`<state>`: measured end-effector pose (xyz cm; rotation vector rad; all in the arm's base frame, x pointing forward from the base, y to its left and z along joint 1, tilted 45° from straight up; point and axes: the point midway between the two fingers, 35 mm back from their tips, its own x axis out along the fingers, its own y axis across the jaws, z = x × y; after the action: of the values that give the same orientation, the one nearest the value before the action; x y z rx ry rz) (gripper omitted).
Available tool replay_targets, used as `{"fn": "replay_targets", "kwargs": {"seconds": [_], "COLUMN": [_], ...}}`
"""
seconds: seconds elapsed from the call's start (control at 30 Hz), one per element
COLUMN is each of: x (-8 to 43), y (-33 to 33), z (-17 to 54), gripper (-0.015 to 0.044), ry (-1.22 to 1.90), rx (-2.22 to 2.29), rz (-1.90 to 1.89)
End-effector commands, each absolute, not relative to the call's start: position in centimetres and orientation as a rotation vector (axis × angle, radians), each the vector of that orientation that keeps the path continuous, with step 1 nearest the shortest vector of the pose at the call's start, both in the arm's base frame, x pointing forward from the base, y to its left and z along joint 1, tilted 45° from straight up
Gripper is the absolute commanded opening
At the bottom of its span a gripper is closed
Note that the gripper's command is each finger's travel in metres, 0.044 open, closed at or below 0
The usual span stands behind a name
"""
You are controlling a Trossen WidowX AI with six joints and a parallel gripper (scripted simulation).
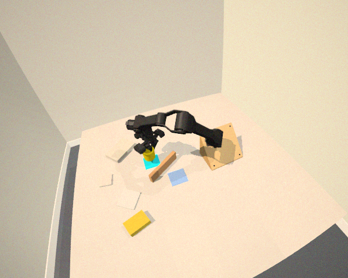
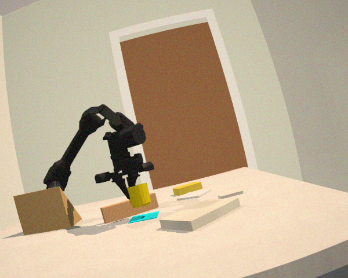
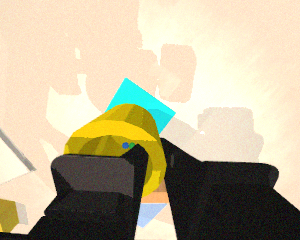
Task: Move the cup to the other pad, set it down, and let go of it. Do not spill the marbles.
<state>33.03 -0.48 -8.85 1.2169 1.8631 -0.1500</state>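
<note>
The yellow cup (image 1: pixel 149 154) (image 2: pixel 139 196) (image 3: pixel 132 120) hangs a little above the cyan pad (image 1: pixel 151 163) (image 2: pixel 151 215) (image 3: pixel 127 95), nearly upright. A blue and a green marble (image 3: pixel 125 145) show inside it in the wrist view. My gripper (image 3: pixel 154 141) is shut on the cup's wall; one finger is inside the cup and hides part of its interior. The light blue pad (image 1: pixel 177 176) (image 3: pixel 151 212) lies on the other side of the wooden bar, with nothing on it.
The wooden bar (image 1: pixel 162 166) (image 2: pixel 129 208) lies between the two pads. A beige slab (image 1: pixel 118 154) (image 2: pixel 199 214) lies beside the cyan pad. A yellow block (image 1: pixel 136 222) (image 2: pixel 187 187), thin pale tiles and a wooden wedge box (image 2: pixel 42 211) are farther off.
</note>
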Motion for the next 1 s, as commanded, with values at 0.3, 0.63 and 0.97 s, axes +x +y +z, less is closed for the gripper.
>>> {"fn": "replay_targets", "kwargs": {"seconds": [0.3, 0.63, 0.97], "x": [32.4, 32.4, 32.4], "y": [1.2, 1.6, 1.6], "z": [-10.9, -11.1, -11.1], "gripper": [0.0000, 0.0000, 0.0000], "ry": [1.873, 1.868, 1.868], "rx": [1.228, 1.218, 1.218], "rz": [-0.154, -0.149, -0.149]}}
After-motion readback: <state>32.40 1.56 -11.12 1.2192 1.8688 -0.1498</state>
